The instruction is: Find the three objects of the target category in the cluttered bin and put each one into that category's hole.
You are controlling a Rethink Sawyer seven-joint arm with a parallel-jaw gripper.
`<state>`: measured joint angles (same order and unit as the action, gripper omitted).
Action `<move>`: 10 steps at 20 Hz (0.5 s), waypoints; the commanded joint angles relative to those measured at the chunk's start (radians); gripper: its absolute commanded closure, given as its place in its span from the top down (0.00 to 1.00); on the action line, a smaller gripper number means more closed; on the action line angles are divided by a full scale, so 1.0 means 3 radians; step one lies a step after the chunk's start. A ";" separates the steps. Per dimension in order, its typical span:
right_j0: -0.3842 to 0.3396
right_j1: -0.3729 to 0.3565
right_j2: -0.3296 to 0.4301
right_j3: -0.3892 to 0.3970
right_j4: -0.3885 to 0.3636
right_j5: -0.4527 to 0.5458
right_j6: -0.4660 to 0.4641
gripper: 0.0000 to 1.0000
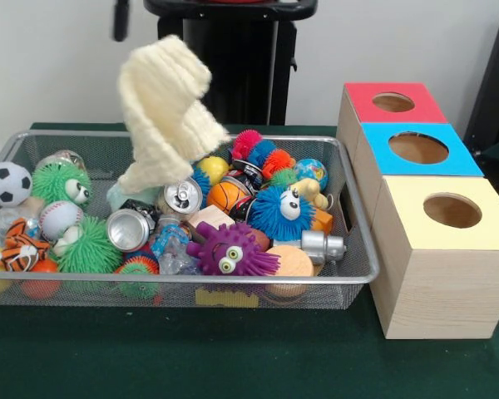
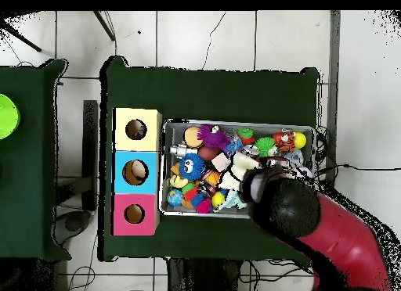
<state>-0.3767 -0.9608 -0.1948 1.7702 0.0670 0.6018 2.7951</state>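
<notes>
The wire mesh bin (image 1: 362,249) is full of toys and also shows in the overhead view (image 2: 316,147). I cannot make out any knotted rope toy among them. A pale yellow knit cloth (image 1: 165,108) hangs in the air above the bin's middle, its lower end reaching the pile; it also shows in the overhead view (image 2: 235,172). A dark part at the top edge may be the gripper (image 1: 121,21), left of the cloth's top. The red arm (image 2: 345,241) covers the gripper from above. The yellow-topped box's hole (image 1: 452,210) (image 2: 136,130) is open.
Blue-topped (image 1: 418,148) and red-topped (image 1: 393,102) boxes stand behind the yellow one. The bin holds spiky balls (image 1: 231,249), a plush tiger (image 1: 21,248), cans (image 1: 183,196), a soccer ball (image 1: 7,183) and a baseball (image 1: 60,218). The black pedestal (image 1: 233,58) stands behind.
</notes>
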 commanded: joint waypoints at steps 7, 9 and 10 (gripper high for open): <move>-0.1615 0.0165 0.1332 -0.0211 -0.0641 -0.0171 -0.1935 0.00; -0.1720 0.0222 0.1446 -0.0268 -0.0675 -0.0103 -0.1968 0.00; -0.1730 0.0219 0.1472 -0.0243 -0.0697 -0.0130 -0.1915 0.00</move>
<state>-0.8329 -0.9398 0.0275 1.7407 -0.0542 0.5551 2.6103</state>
